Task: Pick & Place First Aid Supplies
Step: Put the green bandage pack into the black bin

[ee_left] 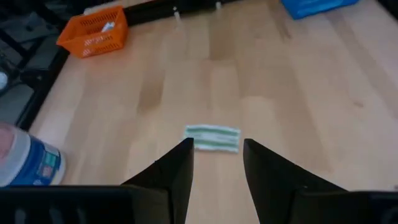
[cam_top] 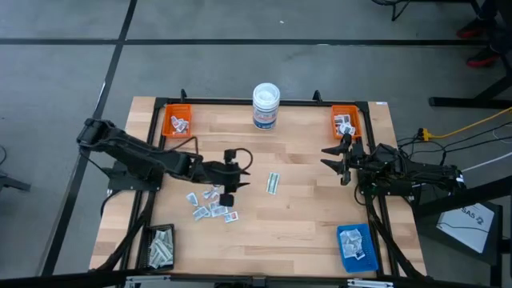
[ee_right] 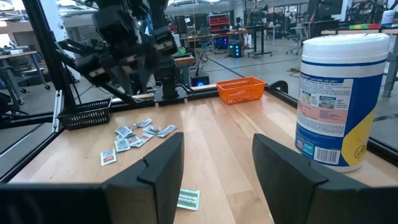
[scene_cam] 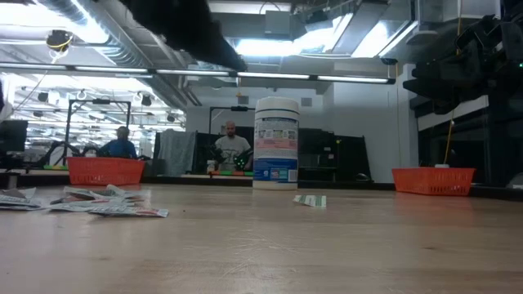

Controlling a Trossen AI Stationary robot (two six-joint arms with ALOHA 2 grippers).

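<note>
The left gripper (cam_top: 230, 182) is positioned near the middle of the counter (cam_top: 304, 216), its jaws released and empty, just beside a loose cluster of small white packets (cam_top: 212, 205). 1 pale greenish strip (cam_top: 274, 183) lies alone near the counter's centre; in the left wrist view it (ee_left: 212, 137) is seen just ahead of the open jaws, not between them. The right gripper (cam_top: 342, 162) is held near the right edge, its jaws also released and grasping nothing.

Sorting is judged to be partly done. Packets are already seen in the 2 orange trays (cam_top: 177, 122) at the far corners, in the black tray (cam_top: 161, 246) at the near left corner and in the blue tray (cam_top: 357, 246) at the near right corner. The cluster of packets and the strip remain on the counter to be picked and placed. The white wipes tub (cam_top: 266, 106) stands at the far edge.
</note>
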